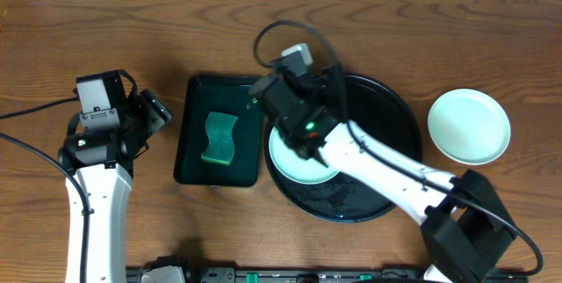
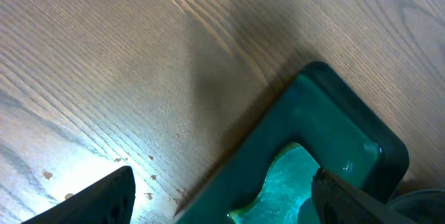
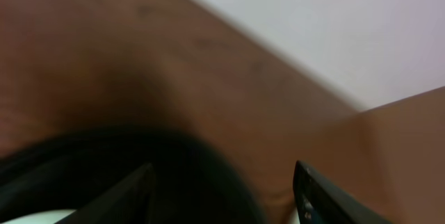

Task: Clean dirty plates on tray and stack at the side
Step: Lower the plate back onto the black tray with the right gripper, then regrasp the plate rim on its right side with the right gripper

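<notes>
Right now the right gripper hangs with jaws apart and empty over the far left of the round black tray, where a pale plate lies under the arm. A mint plate sits on the table to the right. The left gripper, also spread and empty, hovers by the sponge. A low wrist could catch the tray rim and shove the plate.

Nothing legible here: no lettering, brand, number or sign shows on the tray or the plates. Both wrist views give no lettering, and the right one is too blurred to read.
</notes>
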{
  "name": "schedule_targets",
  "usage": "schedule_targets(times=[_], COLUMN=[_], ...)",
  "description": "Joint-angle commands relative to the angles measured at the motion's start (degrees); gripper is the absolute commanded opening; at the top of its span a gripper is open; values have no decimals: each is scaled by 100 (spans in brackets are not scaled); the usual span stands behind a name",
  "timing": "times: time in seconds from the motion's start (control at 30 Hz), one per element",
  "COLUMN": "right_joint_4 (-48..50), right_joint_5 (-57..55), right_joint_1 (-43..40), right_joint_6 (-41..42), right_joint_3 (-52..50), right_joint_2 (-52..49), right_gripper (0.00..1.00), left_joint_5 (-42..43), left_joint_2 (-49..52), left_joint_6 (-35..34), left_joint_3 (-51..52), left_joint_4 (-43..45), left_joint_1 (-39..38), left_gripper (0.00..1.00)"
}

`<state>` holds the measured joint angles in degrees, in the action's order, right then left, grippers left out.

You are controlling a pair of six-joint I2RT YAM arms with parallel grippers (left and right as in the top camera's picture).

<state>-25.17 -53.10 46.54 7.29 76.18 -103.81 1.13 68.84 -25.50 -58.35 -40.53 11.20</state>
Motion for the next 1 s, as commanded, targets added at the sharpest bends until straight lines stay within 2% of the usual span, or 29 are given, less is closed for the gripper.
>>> schedule_targets(times=[0.0, 0.13, 0.3, 0.43, 0.53, 0.63, 0.73, 0.97], right_joint_4=[-249, -721, -1241, -1694, -1998, -2214, -2188, -1558], right_joint_5=[1845, 2789, 3729, 4658, 5132, 5313, 5337, 5294], right_joint_1=[-319, -737, -1294, -1773, -2015, -2144, -2151, -1899], right_joint_6=[1152, 1412, 1497, 1491, 1307, 1191, 1198, 1191], right_joint_3=[42, 42, 42, 42, 42, 22, -70, -608], right_joint_2=[7, 7, 7, 7, 7, -4, -15, -15], right_gripper=[60, 58, 62, 73, 76, 76, 70, 74], left_joint_5=[-31, -31, -31, -31, -31, -31, -31, -31], left_joint_2=[-37, -37, -37, -37, -37, -37, -37, -37], left_joint_6=[-13, -11, -11, -13, -13, -11, -13, -13], left_joint_3=[-114, -114, -114, -114, -114, -114, -114, -114], left_joint_4=[-20, -20, -20, -20, -20, -20, -20, -20], left_joint_1=[26, 26, 26, 26, 26, 26, 24, 26], left_gripper=[81, 81, 81, 81, 81, 81, 81, 81])
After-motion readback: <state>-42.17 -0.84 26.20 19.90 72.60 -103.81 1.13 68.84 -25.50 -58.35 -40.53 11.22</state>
